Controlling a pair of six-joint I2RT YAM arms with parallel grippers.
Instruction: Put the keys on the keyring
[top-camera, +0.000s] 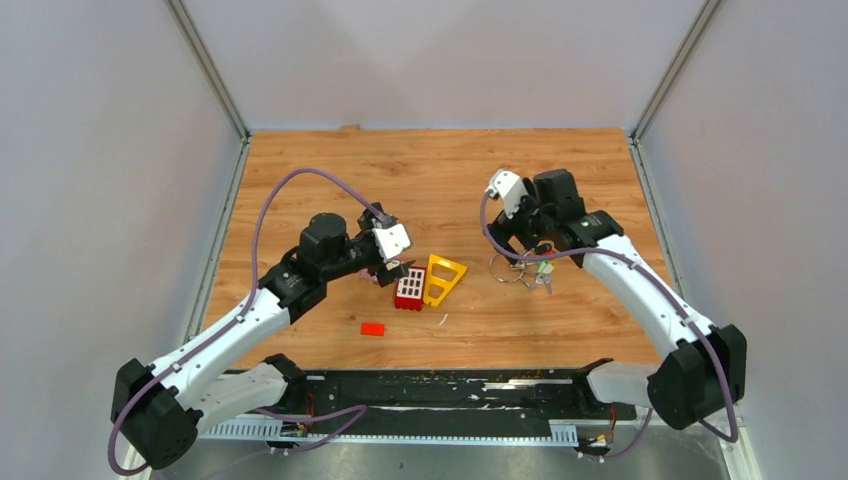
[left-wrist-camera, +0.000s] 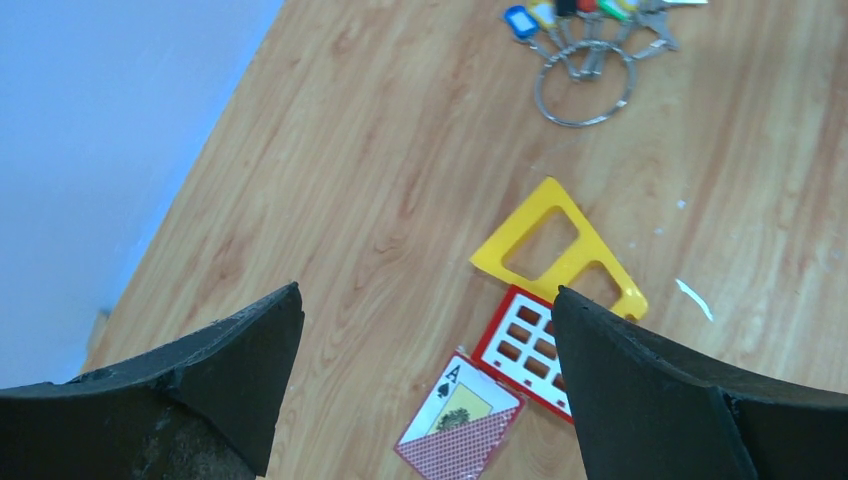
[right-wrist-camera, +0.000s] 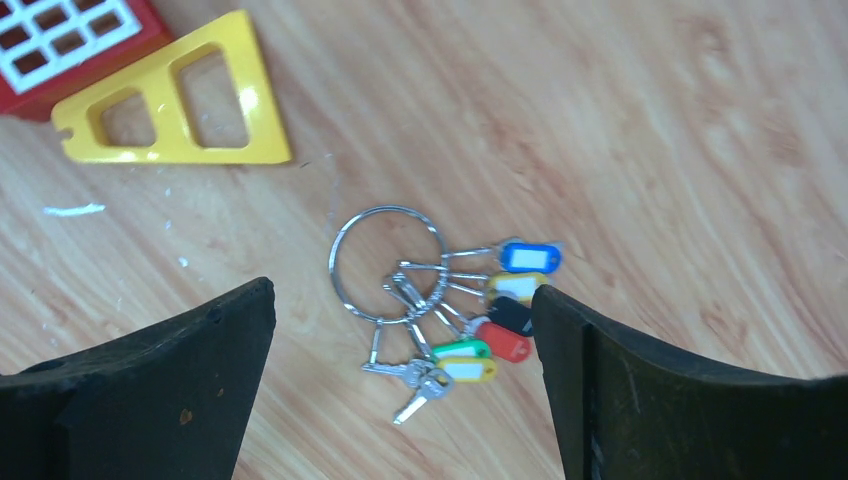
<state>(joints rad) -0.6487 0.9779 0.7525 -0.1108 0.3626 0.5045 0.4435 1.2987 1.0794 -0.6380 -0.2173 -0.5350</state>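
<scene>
The keyring (right-wrist-camera: 333, 270) is a thin silver wire ring lying flat on the wooden table. The keys (right-wrist-camera: 465, 369) fan out from it: silver keys and blue, yellow, black, red and green plastic tags hang on it by small links. My right gripper (right-wrist-camera: 402, 287) is open and hovers right above them, touching nothing; in the top view it (top-camera: 525, 247) is over the keyring (top-camera: 491, 268). My left gripper (left-wrist-camera: 428, 291) is open and empty, left of centre (top-camera: 393, 270). The left wrist view shows the keyring (left-wrist-camera: 580, 124) and keys (left-wrist-camera: 520, 20) far off.
A yellow triangular frame (top-camera: 444, 278) lies beside a red-and-white grid block (top-camera: 409, 290) at mid-table, left of the keyring. A playing card (left-wrist-camera: 460, 420) lies under my left gripper. A small red block (top-camera: 373, 328) sits nearer the front edge.
</scene>
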